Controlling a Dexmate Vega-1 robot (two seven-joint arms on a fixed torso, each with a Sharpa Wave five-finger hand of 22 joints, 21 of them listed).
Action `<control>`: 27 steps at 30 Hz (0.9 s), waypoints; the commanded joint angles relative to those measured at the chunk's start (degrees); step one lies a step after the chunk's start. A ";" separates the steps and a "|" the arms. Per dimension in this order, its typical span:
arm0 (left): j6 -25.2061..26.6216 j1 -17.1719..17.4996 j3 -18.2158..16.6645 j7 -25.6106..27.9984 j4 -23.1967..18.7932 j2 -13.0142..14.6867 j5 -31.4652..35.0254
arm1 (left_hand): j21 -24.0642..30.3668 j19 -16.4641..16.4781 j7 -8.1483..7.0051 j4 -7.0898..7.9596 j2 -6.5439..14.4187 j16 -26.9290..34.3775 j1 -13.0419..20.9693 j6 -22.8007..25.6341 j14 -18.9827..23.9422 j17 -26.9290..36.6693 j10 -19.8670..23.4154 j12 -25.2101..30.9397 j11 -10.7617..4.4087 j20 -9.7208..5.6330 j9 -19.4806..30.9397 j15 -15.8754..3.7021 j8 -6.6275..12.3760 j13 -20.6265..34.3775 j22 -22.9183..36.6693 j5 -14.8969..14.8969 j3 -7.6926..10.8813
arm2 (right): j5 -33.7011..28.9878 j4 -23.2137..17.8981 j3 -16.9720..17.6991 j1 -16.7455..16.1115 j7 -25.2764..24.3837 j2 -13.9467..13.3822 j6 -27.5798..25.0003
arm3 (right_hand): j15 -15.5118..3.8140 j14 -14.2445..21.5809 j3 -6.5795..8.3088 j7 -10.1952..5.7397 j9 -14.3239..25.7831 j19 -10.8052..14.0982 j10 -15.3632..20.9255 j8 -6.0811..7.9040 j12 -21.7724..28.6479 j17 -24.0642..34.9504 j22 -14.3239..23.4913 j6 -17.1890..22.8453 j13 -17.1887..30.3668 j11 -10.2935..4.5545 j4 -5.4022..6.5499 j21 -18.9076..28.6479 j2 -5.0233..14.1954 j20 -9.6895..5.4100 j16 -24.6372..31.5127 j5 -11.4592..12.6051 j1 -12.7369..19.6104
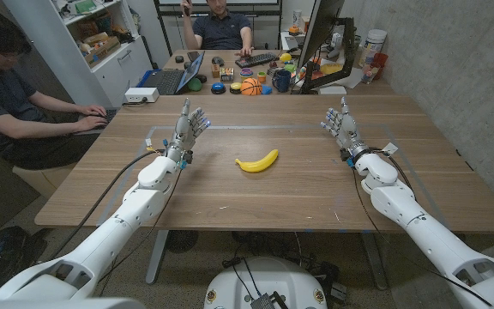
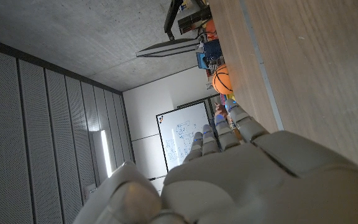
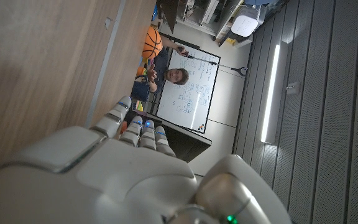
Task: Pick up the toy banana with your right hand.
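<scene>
Both hands, left hand [image 1: 189, 129] and right hand [image 1: 341, 125], fingers spread, empty; toy banana [image 1: 257, 161] untouched mid-worktop [image 1: 316, 184]. Pre-reach: right goes toward 9 o'clock.

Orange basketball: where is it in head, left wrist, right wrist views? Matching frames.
Head view: basketball on the desk beyond the wooden table, behind the toy banana.
Left wrist view: basketball past the fingertips of the left hand, beyond the table's far edge.
Right wrist view: basketball past the right hand, beyond that edge.
Shared landmark: the table's far edge.
</scene>
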 commanded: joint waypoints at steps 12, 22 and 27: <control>4.96 3.04 -10.42 -5.80 -2.39 -8.01 9.70 | 0.37 0.56 0.37 0.26 0.03 0.33 0.85 0.27 0.74 0.23 0.19 0.26 0.44 0.05 0.19 -0.16 0.35 0.06 0.17 0.22 -0.26 | -20.17 -5.15 20.99 -4.42 13.52 18.40 -5.56 | -0.22 0.37 -0.13 -0.79 0.18 1.00 1.07 0.38 0.63 0.19 0.10 0.12 0.13 -0.49 0.15 0.54 0.44 0.45 0.38 0.34 1.13; 5.31 2.87 -12.39 -7.65 -1.78 -9.80 11.46 | 0.37 0.63 0.37 0.20 0.15 0.33 0.92 0.27 0.80 0.23 0.18 0.23 0.48 0.06 0.20 -0.17 0.32 0.06 0.18 0.20 -0.41 | -23.50 -7.40 23.46 -5.38 16.54 21.63 -4.52 | -0.45 0.64 -0.04 -0.96 0.17 1.18 1.22 0.53 0.63 0.19 0.08 0.53 0.15 -0.56 -0.06 0.57 0.72 0.39 0.46 0.35 1.58; 5.71 2.81 -13.05 -7.81 -1.69 -10.39 12.19 | 0.38 0.66 0.39 0.18 0.18 0.33 0.95 0.28 0.82 0.23 0.20 0.24 0.47 0.10 0.20 -0.16 0.31 0.06 0.18 0.20 -0.45 | -24.94 -8.71 23.40 -6.10 18.04 21.90 -4.38 | -0.79 1.09 0.44 -2.95 0.19 1.55 2.72 0.75 1.09 0.18 0.08 1.14 0.21 -1.00 -0.65 0.64 1.51 0.95 0.54 0.35 2.85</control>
